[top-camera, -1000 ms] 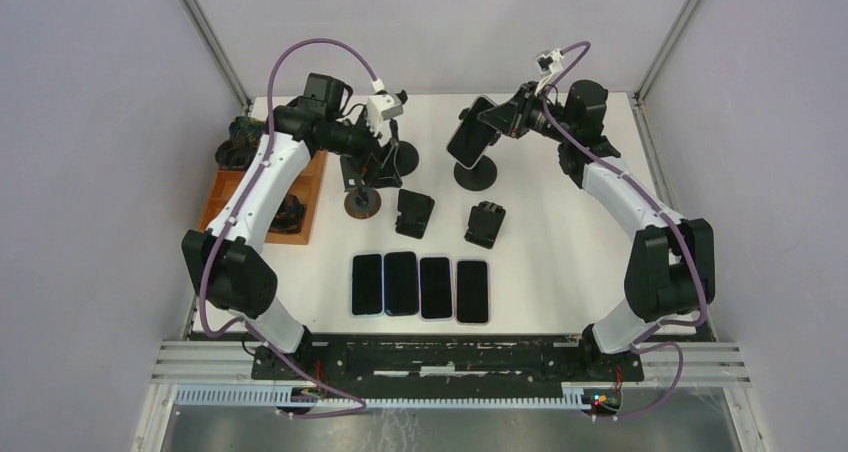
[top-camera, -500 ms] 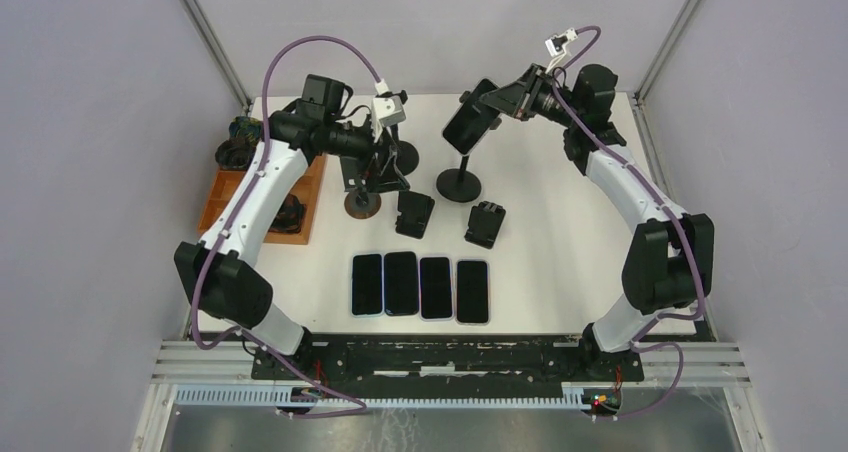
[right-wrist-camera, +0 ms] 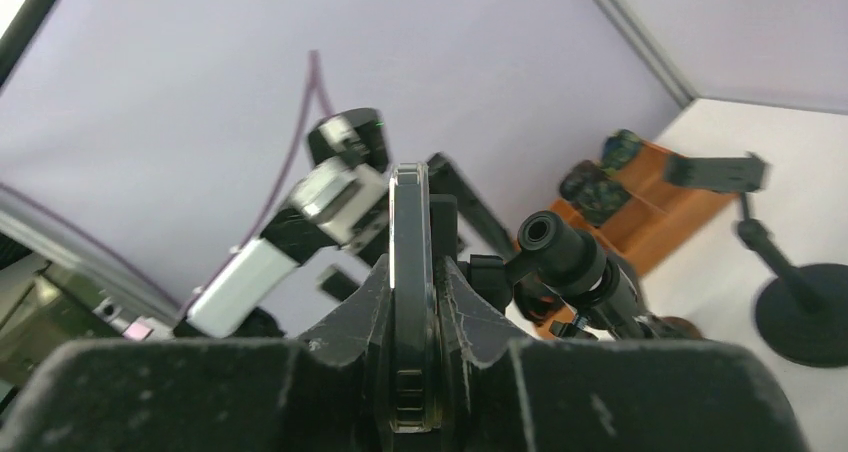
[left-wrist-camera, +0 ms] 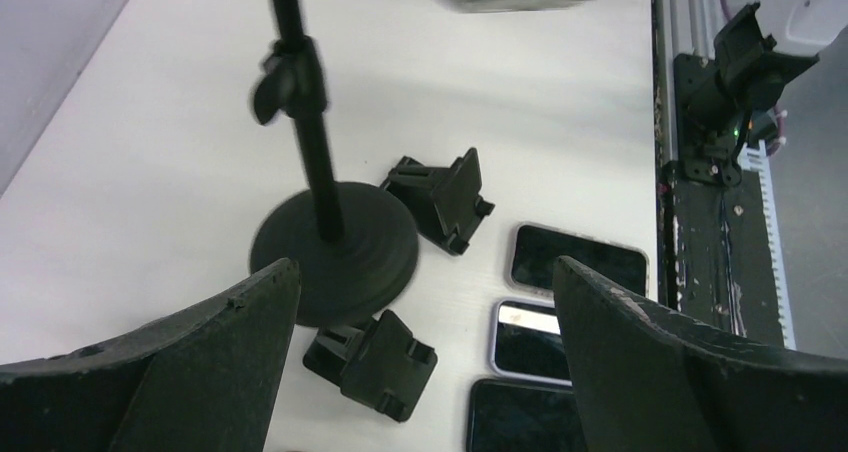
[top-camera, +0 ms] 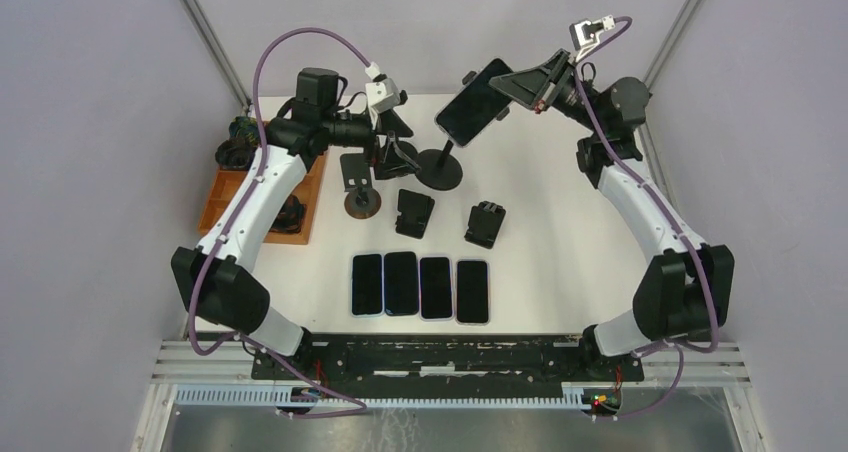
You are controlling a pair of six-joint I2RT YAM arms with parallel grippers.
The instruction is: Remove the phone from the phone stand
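A black phone (top-camera: 470, 104) is held up at the back of the table with my right gripper (top-camera: 515, 84) shut on its front and back faces. In the right wrist view the phone (right-wrist-camera: 410, 222) stands edge-on between the fingers of the right gripper (right-wrist-camera: 412, 272), and a black jointed clamp sits against its back. The phone stand's pole (left-wrist-camera: 300, 102) and round base (top-camera: 440, 170) are below the phone. My left gripper (top-camera: 395, 152) is just left of the base. Its jaws (left-wrist-camera: 425, 267) are wide open, with nothing between them.
Several phones (top-camera: 420, 287) lie side by side near the front. Two small black holders (top-camera: 413, 212) (top-camera: 485, 224) sit between them and the stand. Another round-based stand (top-camera: 362, 200) is at the left, beside an orange tray (top-camera: 225, 197).
My right gripper has risen with the phone and swung back. The stand's base has shifted left, closer to the left gripper. The left gripper stays open and has edged right.
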